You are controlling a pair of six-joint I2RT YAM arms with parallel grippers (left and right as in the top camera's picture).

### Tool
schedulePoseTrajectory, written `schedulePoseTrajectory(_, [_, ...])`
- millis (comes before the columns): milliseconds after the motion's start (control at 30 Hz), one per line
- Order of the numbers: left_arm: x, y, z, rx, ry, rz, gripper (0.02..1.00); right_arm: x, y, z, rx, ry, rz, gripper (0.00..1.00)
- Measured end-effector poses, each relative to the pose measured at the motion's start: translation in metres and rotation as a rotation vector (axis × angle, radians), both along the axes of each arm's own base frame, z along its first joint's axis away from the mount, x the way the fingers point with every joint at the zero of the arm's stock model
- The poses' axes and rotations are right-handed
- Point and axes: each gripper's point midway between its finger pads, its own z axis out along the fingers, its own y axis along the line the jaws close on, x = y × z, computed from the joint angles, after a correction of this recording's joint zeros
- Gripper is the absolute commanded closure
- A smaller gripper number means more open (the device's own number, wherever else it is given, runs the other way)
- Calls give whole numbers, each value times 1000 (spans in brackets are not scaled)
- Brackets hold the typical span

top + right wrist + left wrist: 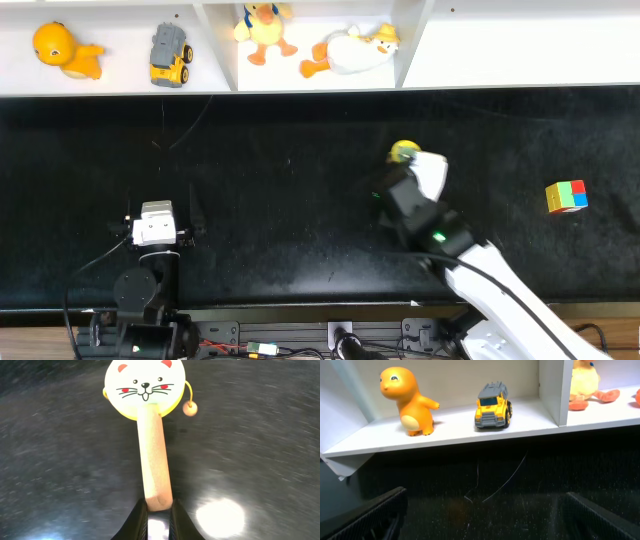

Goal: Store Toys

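A black bench [300, 230] runs up to a white compartmented shelf [500, 70] along its far edge. Four toys are already stored there. An orange plastic dinosaur figure [62, 50] and a yellow-and-grey toy truck [170, 55] share the left compartment. A yellow plush duck [264, 28] and a white plush duck [350, 50] lying on its side share the middle one.

The right gripper [156, 510], right of the bench's middle, has its jaws pinching the tail end of a wooden rattle drum with a cat face [150, 435]. Holding it by the tip likely lets the head go into a compartment first. The drum is clear of the bench.

A multicoloured cube [566, 196] sits well apart, near the right edge. The left gripper [480, 515], jaws spread, faces the left compartment.
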Motion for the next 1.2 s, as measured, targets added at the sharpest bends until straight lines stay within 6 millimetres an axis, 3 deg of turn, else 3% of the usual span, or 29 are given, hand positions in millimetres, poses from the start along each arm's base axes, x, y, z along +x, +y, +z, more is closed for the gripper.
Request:
schedulePoseTrajectory(267, [0,0,0,0,0,0,23,-19,-47,11,41,-35,-118,958])
schedulePoseTrajectory(667, [0,0,0,0,0,0,23,-11,-105,23,31,-78,-221,958])
schedulePoseTrajectory(933, [0,0,0,0,0,0,20,2,-115,33,9,-95,-160,956])
schedulePoseTrajectory(1200, [0,0,0,0,0,0,23,47,-111,79,-14,-141,-72,958])
